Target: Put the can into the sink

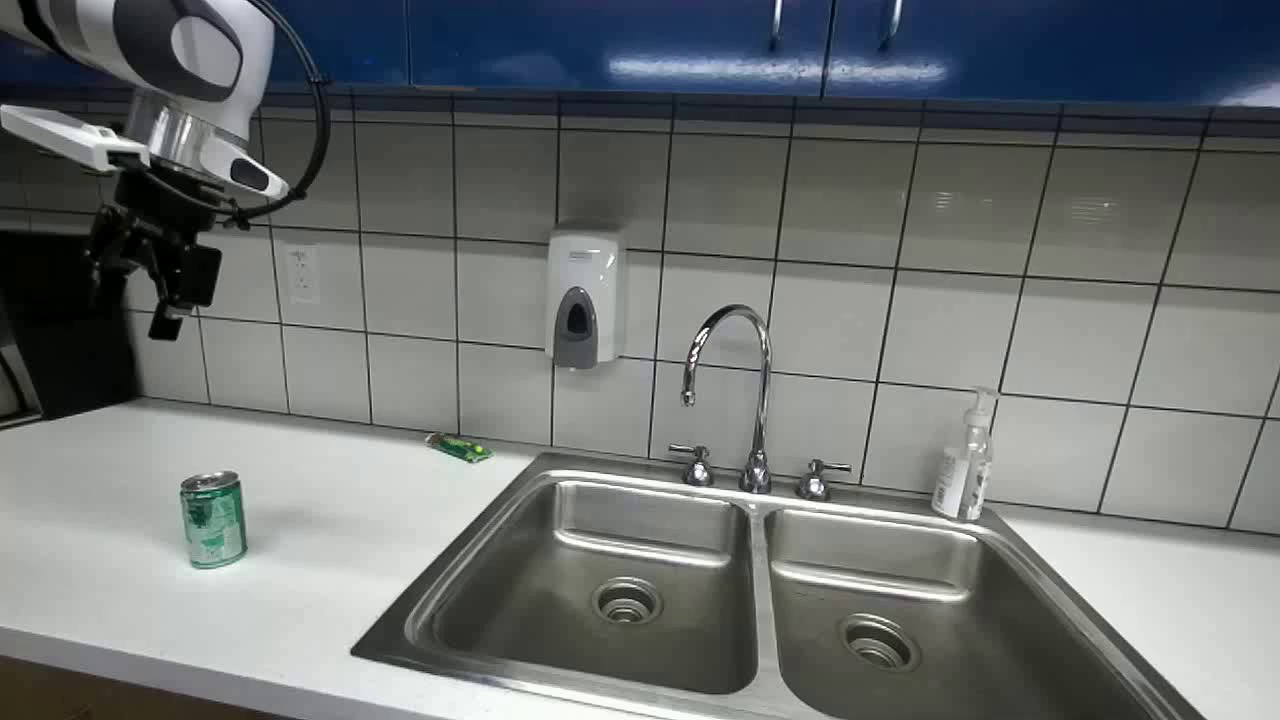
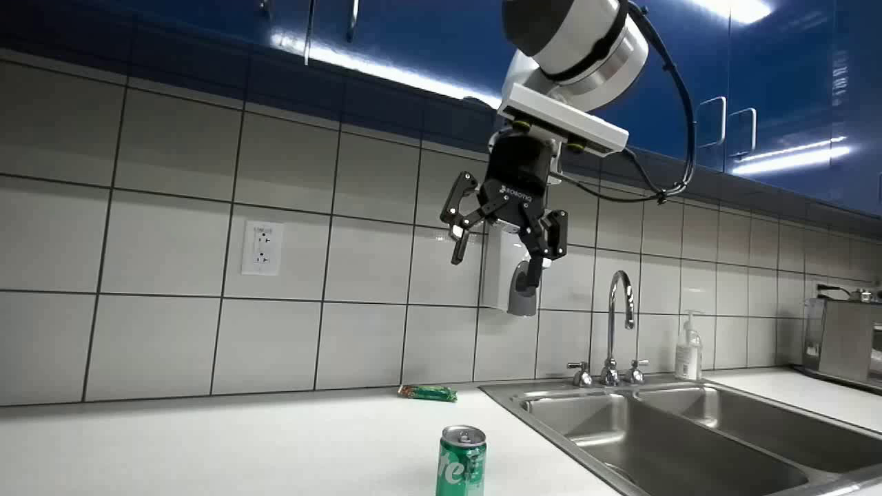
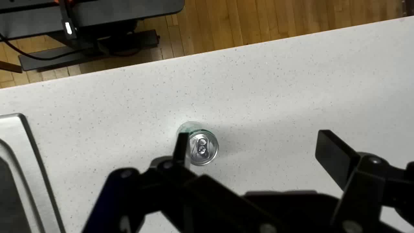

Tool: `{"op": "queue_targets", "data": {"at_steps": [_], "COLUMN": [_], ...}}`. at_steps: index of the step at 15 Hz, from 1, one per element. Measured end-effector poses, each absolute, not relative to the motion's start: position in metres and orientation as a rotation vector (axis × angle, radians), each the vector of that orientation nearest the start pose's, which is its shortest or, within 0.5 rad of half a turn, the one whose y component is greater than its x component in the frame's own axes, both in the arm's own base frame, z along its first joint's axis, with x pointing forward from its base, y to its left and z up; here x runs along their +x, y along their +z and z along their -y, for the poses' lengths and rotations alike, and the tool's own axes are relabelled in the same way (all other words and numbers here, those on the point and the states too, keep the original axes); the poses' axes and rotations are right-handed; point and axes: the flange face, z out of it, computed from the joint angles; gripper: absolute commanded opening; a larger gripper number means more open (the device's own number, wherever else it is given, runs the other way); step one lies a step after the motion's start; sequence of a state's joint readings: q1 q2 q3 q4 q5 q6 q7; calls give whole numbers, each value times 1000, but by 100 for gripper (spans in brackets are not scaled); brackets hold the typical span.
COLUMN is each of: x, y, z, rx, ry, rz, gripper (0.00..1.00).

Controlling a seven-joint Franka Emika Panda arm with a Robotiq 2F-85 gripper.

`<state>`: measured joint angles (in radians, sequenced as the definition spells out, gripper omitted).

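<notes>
The green can [image 1: 214, 522] with a silvery top stands upright on the white counter to the left of the sink. In an exterior view the can [image 2: 462, 468] is cut off by the bottom edge. The steel double-basin sink [image 1: 765, 610] also shows in an exterior view [image 2: 661, 434]; its corner [image 3: 19, 142] shows in the wrist view. My gripper [image 1: 135, 300] is open and empty, high above the counter; it also shows in an exterior view [image 2: 496, 269]. In the wrist view the can [image 3: 204, 150] appears beside the left finger of the gripper [image 3: 255, 147], which hides part of it.
A flat green scrap [image 1: 460, 448] lies near the wall left of the sink. The chrome faucet [image 1: 756, 475] and a pump bottle [image 1: 965, 475] stand at the sink's back. A soap dispenser [image 1: 585, 300] hangs on the tiles. Blue cabinets [image 1: 620, 45] are overhead.
</notes>
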<state>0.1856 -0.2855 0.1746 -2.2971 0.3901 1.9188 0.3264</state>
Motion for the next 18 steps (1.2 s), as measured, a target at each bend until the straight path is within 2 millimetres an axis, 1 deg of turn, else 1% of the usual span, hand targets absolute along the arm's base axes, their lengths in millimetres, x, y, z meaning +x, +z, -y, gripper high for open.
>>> {"op": "queue_targets", "data": {"at_steps": [11, 14, 18], "x": [413, 412, 407], "y": [455, 452, 441], "z": [-189, -193, -204], "rx": [-2867, -2899, -2957], "ry": [278, 245, 176], "rz": [-177, -147, -83], "gripper": [100, 100, 100]}}
